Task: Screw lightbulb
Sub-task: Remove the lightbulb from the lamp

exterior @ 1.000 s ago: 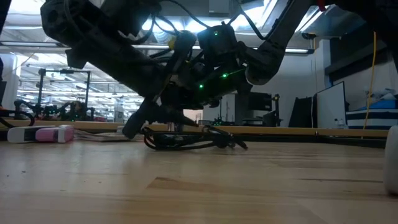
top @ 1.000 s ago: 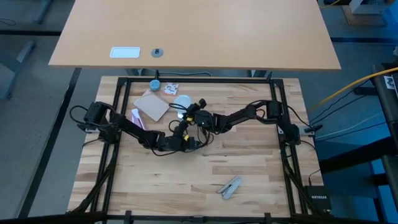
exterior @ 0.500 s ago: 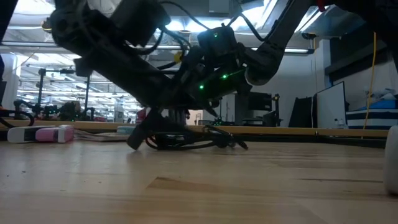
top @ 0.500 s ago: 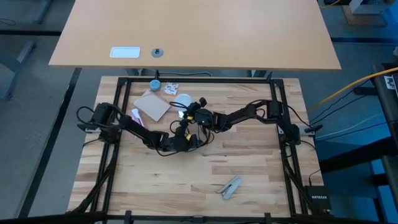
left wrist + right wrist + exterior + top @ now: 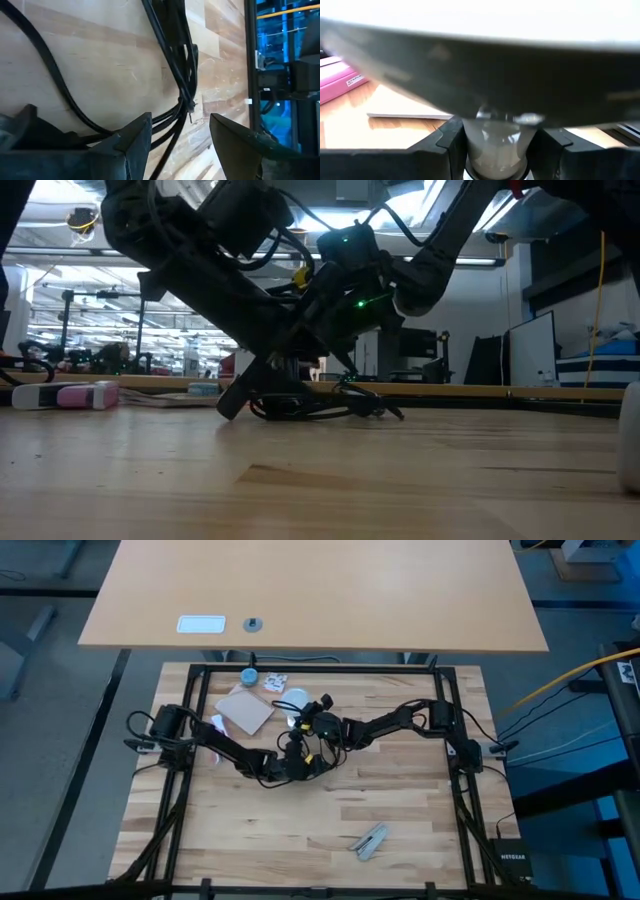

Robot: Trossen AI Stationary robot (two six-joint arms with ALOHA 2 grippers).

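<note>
Lightbulb [image 5: 294,698] shows as a small white shape at the far middle of the wooden table [image 5: 400,800], at the tip of the right arm, which reaches in from the right side. The right gripper [image 5: 495,136] has its jaws closed narrowly on a frosted whitish piece that appears to be the bulb's tapering part. A broad dark blurred band lies across the right wrist view just above the grip, and I cannot tell what it is.

The left gripper [image 5: 177,131] is low over the table's middle, near the right gripper and on its near side. Its jaws stand apart with nothing between the fingertips. Bare wood and a bundle of black cord [image 5: 170,75] show through the gap. In the low view the cord lies in loops on the table under both arms, which cross in front of each other and hide the bulb from that side.

Just left of the bulb lies a tan flat sheet [image 5: 245,708], with a pink object [image 5: 221,728] at its near left edge, partly under the left arm. A small blue round cap [image 5: 248,676] and a small patterned card [image 5: 275,683] sit by the far edge, close to the sheet. A silvery object [image 5: 370,840] lies well apart near the front edge. On the lighter table beyond are a white card [image 5: 201,624] and a small dark round thing [image 5: 253,624]
</note>
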